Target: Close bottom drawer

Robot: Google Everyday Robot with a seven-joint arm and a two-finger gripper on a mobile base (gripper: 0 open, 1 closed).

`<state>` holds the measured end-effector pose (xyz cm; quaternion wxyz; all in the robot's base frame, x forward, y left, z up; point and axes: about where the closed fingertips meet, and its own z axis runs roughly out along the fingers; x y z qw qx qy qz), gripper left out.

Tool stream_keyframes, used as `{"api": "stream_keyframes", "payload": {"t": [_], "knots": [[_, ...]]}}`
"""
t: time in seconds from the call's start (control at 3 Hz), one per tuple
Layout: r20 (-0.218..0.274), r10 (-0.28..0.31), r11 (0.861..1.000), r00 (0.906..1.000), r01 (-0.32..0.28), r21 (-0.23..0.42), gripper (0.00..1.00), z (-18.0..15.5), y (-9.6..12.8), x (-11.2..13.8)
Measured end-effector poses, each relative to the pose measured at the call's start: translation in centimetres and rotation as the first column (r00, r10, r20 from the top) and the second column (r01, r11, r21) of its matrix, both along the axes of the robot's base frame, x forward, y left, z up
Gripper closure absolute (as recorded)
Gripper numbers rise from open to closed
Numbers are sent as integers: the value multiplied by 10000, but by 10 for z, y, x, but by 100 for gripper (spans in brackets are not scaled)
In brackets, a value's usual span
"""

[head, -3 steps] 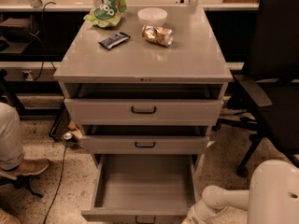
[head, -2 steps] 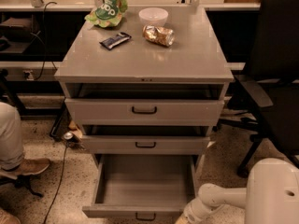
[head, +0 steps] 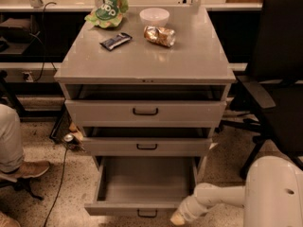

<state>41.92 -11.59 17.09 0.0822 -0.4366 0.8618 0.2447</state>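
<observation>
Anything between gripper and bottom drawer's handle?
No. In the camera view, the gripper is by the right end of the front of the bottom drawer; only bare grey front separates it from the handle.

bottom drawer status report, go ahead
Hand low by the bottom drawer, at its front right corner. Drawer pulled far out, not yet closed. Nothing seen in its path; office chair off to the right.

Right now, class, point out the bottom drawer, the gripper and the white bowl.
bottom drawer (head: pixel 147 183): camera view, tray floor.
gripper (head: pixel 179 217): camera view, tip, by the drawer front's right end.
white bowl (head: pixel 154 20): camera view, side wall.
</observation>
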Motion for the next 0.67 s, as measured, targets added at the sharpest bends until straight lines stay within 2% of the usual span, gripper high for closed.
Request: {"api": "stream_keyframes", "payload": {"t": [0.33, 0.67], "knots": [[1306, 552, 9979, 9899, -592, 269, 100, 9, 30, 37], [1402, 534, 9979, 9887, -579, 276, 100, 8, 30, 39]]}}
